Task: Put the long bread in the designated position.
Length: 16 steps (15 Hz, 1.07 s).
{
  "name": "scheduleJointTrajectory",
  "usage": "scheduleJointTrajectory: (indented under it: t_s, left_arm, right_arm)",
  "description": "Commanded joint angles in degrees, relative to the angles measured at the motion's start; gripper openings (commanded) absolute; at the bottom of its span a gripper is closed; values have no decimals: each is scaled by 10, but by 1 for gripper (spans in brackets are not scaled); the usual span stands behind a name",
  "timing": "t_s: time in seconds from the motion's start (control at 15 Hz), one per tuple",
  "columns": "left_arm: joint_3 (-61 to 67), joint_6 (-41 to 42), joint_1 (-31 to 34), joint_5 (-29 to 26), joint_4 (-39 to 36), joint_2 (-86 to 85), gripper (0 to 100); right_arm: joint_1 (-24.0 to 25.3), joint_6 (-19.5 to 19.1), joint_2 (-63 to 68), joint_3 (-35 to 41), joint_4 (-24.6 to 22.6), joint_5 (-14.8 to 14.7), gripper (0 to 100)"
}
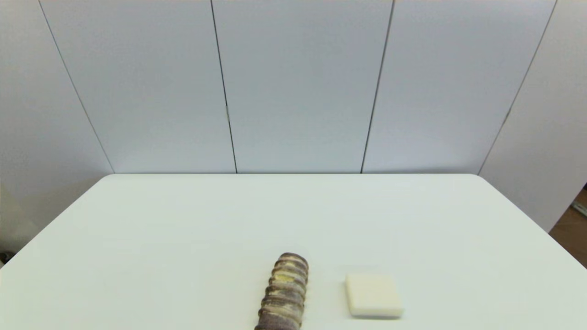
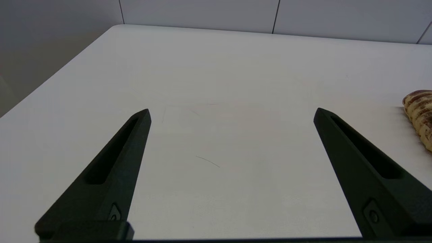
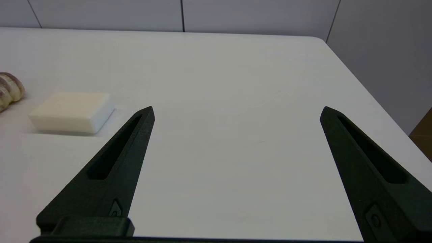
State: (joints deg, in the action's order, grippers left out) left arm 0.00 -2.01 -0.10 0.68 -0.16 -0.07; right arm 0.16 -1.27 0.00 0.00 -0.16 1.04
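On my head camera, the long bread (image 1: 284, 293) lies at the near edge of the white worktop (image 1: 183, 238), close to the middle, its near end cut off by the bottom of the view. It is a rounded, elongated loaf, ribbed crosswise in dark brown and cream-yellow bands, with a matte, crusty look. Its long axis runs away from me toward the far wall, leaning slightly to my right at the far end. Just beside it on my right, apart and not touching, sits a flat cream-white square block (image 1: 373, 295) with softened corners and a smooth face.

My left gripper (image 2: 231, 113) hovers low over bare worktop to the left of the loaf, its two tapered black fingers (image 2: 118, 158) spread wide with nothing between them; the loaf's ribbed end (image 2: 420, 114) shows at the edge of that wrist view. My right gripper (image 3: 238, 113) hangs over the right side of the worktop, fingers likewise spread wide and holding nothing, with the block (image 3: 72, 111) and a sliver of the loaf (image 3: 10, 89) off to one side. Neither arm appears in the head view.

The worktop is smooth, matte white with rounded far corners and a few faint hairline marks near the left gripper. Behind it stand pale grey wall panels (image 1: 298, 82) split by thin dark seams.
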Motion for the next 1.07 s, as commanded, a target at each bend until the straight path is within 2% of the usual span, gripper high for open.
scheduleJointTrajectory:
  t_s: [0.07, 1.07]
  left_arm:
    - [0, 0, 0, 0, 0, 1, 100]
    - [0, -1, 0, 0, 0, 1, 100]
  right_arm:
    - [0, 0, 0, 1, 1, 0, 100]
    - [0, -2, 0, 1, 2, 0, 100]
